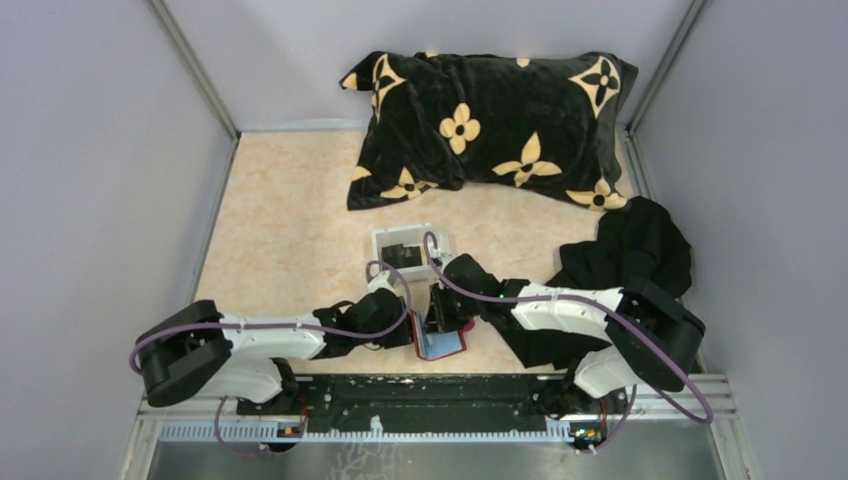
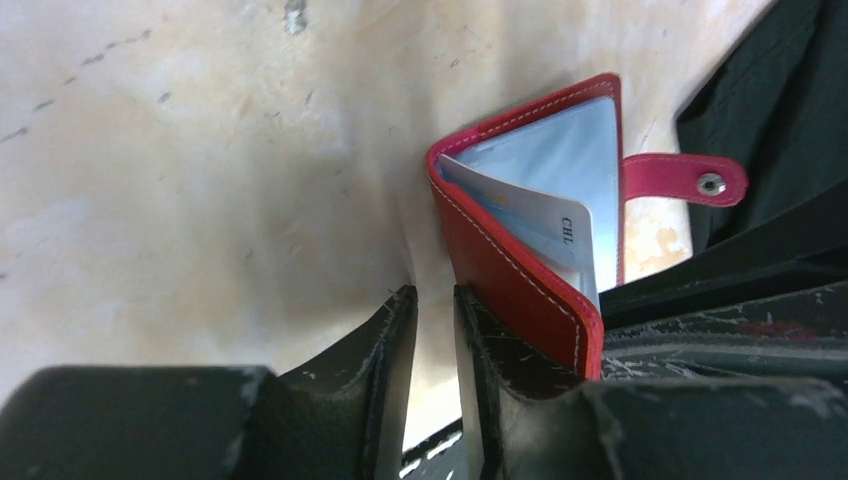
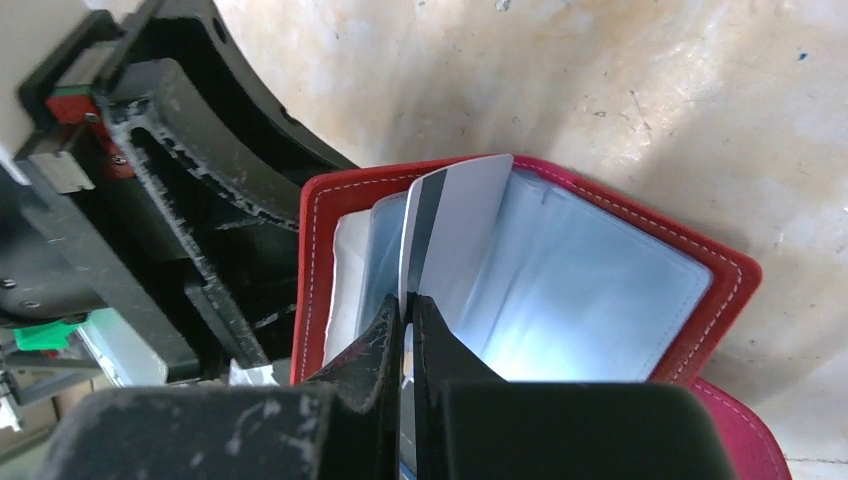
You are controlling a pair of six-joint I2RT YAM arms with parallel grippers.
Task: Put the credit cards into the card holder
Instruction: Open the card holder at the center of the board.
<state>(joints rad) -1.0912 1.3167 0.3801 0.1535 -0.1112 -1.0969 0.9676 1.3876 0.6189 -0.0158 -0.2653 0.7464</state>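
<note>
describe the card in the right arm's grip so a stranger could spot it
Come forward from the flowered black pillow, past the white tray, to the open red card holder. The card stands among its pockets, pinched by the right fingers. Unlike those clear pockets, it is pale with a dark stripe.

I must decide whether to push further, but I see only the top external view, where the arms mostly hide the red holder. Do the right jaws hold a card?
Observer: Yes. The right gripper has its jaws shut on a striped card, whose far end lies among the clear pockets of the open card holder.
Operator: Do the left jaws grip the holder?
Observer: No. The left gripper has its jaws slightly apart, nothing between them; the red cover leans against one finger's outer side.
Operator: Is any card already stored?
Observer: I see none; the pale card printed CHL is the one still in the right jaws.
</note>
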